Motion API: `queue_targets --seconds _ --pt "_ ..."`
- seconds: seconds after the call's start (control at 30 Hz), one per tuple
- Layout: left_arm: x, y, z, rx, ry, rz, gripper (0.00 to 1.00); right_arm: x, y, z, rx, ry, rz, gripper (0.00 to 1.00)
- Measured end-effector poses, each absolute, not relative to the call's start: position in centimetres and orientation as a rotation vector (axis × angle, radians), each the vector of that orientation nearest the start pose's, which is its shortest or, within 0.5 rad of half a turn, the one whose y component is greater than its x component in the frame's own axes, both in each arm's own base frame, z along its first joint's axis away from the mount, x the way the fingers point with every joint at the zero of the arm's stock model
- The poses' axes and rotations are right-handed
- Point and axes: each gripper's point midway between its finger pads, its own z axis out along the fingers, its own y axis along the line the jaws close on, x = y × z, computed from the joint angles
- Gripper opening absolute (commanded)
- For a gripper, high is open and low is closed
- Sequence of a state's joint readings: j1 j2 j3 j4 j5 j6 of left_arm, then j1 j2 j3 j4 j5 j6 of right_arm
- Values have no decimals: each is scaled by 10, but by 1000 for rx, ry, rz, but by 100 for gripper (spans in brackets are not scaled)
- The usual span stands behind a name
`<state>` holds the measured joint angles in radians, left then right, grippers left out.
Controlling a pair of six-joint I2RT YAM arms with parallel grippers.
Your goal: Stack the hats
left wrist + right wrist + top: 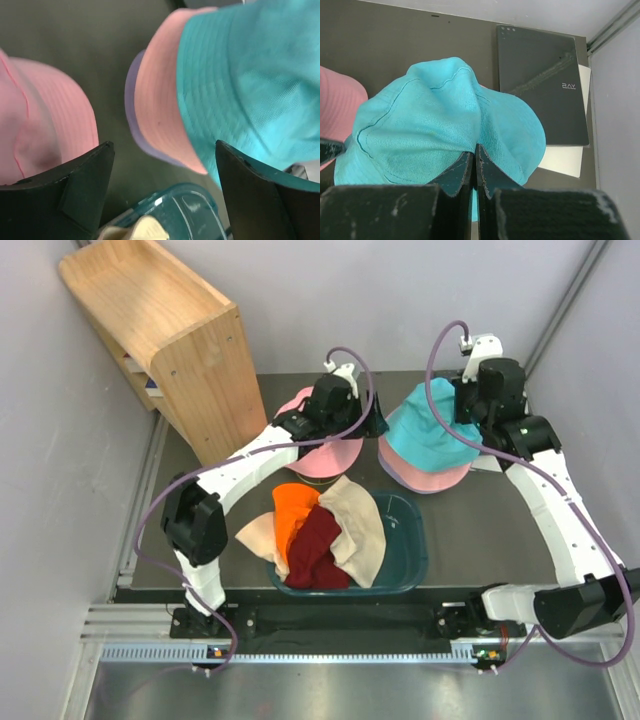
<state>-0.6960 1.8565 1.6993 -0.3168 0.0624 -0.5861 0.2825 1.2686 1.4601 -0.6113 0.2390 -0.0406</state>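
Note:
My right gripper [475, 152] is shut on the crown of a teal hat [430, 125]. In the top view it [462, 423] holds this teal hat [428, 428] over a peach hat [425, 478] that lies on a lavender one. My left gripper [162, 195] is open and empty. It [377, 423] hovers between a pink hat [322, 455] and the right stack. The left wrist view shows the pink hat [45, 120], peach hat [160, 100], lavender brim [132, 112] and teal hat [250, 85]. Orange [293, 508], maroon [315, 548], beige [360, 525] and pale peach [258, 533] hats lie in the tub.
A dark teal plastic tub [408, 558] stands at the front middle; its rim [187, 197] shows under my left gripper. A wooden shelf [160, 330] stands at the back left. A black slab marked RAY [540, 85] lies behind the right stack.

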Motion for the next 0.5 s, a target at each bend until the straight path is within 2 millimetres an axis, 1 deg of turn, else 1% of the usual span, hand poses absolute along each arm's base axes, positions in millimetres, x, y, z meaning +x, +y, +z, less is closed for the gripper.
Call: queue_targets --seconds 0.03,0.1,0.27,0.37,0.5 --pt "396 -377 238 155 2167 -845 80 375 62 333 -161 1974 -83 0" --pt "389 -379 234 155 2178 -876 79 377 62 331 -153 1977 -81 0" --pt "377 -390 236 126 2154 -1026 79 384 61 325 -137 1991 -79 0" --pt "368 -391 233 87 2158 -1085 81 385 61 322 -135 1997 -80 0" --pt "361 -393 233 40 2143 -1165 79 385 61 322 -125 1997 -71 0"
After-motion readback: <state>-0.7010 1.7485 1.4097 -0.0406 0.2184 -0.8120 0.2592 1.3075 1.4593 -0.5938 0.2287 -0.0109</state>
